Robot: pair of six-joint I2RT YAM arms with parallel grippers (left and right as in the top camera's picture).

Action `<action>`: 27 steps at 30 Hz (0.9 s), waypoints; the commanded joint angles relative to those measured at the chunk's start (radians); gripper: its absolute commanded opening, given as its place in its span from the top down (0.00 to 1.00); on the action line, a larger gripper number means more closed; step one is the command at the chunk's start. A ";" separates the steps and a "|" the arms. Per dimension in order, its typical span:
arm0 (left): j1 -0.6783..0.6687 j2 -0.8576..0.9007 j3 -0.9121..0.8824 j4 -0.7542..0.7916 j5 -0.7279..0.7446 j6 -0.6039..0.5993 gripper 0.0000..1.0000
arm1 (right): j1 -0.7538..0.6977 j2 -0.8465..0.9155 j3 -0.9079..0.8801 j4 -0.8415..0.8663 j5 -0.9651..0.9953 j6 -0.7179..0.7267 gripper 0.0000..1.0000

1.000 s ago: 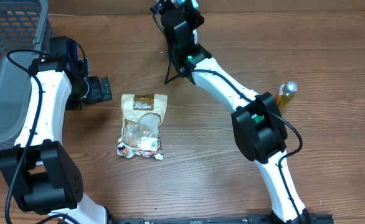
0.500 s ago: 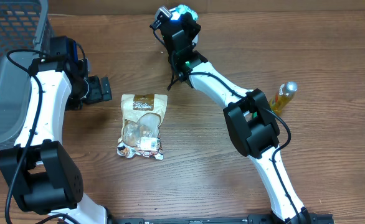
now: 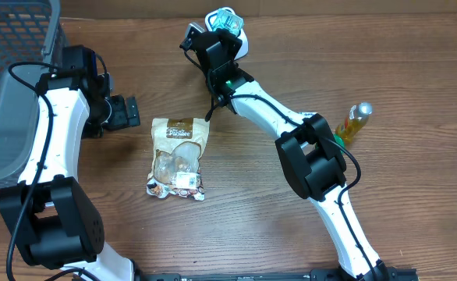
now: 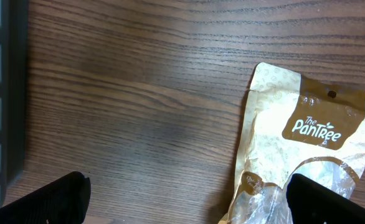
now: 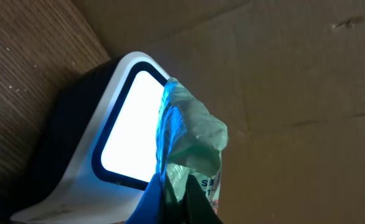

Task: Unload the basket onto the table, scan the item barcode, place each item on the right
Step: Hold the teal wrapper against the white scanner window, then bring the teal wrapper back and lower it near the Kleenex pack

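Green-and-blue packet (image 5: 192,137): being pinched in the clenched right gripper (image 3: 217,30), hanging just in front of the scanner (image 5: 70,155) and its glowing white window (image 5: 129,124) (far edge of the table (image 3: 416,62)). Left gripper (image 3: 131,112): hanging wide open, empty, beside a snack pouch (image 3: 180,156).

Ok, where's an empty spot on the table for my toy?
Bare wood lies right of the yellow bottle, and in front between the snack pouch and the right arm. Crowded: the back, where the right gripper holds a packet at the scanner, and the left, by the basket.
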 commanded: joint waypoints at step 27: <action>0.003 0.014 0.021 0.001 0.008 0.008 0.00 | -0.090 -0.439 0.013 -0.739 -0.400 0.730 0.96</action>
